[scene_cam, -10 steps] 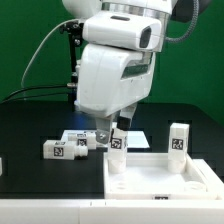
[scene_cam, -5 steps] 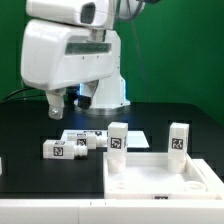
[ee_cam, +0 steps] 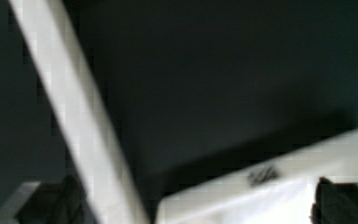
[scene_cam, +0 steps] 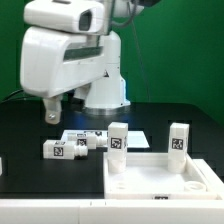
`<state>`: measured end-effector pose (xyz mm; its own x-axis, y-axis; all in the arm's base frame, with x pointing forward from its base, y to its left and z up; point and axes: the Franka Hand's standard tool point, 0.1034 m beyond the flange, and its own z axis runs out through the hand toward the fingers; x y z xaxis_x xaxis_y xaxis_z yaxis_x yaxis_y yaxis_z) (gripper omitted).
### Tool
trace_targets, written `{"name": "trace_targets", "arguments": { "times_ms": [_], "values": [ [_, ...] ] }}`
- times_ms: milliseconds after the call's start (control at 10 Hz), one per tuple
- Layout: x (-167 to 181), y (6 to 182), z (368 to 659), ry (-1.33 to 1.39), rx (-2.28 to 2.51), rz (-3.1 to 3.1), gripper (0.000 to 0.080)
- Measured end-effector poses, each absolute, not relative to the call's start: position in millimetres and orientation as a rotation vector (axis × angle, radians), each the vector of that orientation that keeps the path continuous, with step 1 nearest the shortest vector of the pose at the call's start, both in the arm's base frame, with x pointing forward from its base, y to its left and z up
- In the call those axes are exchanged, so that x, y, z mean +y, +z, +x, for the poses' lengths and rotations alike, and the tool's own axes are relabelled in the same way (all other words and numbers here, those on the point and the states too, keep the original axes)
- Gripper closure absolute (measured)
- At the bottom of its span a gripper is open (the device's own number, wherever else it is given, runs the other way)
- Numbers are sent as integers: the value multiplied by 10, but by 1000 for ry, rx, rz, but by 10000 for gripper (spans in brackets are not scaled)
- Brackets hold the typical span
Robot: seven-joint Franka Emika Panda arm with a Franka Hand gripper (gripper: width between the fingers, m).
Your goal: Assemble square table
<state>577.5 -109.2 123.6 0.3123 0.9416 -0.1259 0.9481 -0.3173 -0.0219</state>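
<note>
White plastic square table top [scene_cam: 160, 180] lies on the black tabletop [scene_cam: 25, 135], two tagged white upright legs [scene_cam: 118, 138] at its far corners, two loose legs [scene_cam: 62, 150] lying beside it. The gripper [scene_cam: 52, 116] hangs spread, empty.

You have black work table [scene_cam: 25, 125] carrying everything. Large flat white plastic square table top [scene_cam: 160, 183] lies at exterior view's right, near front edge. Two short chunky white tagged legs lie on sides toward exterior view's left of it: first leg [scene_cam: 56, 150] nearer front, second leg [scene_cam: 88, 141] just beside it. Thin flat white marker board [scene_cam: 138, 136] lies just behind. Small white item at far left edge: you can't identify it, cut off.
</note>
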Motion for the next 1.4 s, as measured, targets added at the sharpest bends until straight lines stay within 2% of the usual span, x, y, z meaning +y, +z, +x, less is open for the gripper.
{"name": "trace_targets", "arguments": {
  "times_ms": [100, 500, 800, 1200, 1400],
  "values": [
    [-1216, 1174, 5666, -149, 1751, 2546, 151],
    [-1216, 1161, 5660, -146, 1523, 2684, 151],
    [-1381, 1081, 5526, 2, 728, 3024, 151],
    [-1360, 1078, 5529, -7, 362, 3097, 151],
    [-1491, 997, 5435, 40, -133, 3120, 151]
  ]
}}
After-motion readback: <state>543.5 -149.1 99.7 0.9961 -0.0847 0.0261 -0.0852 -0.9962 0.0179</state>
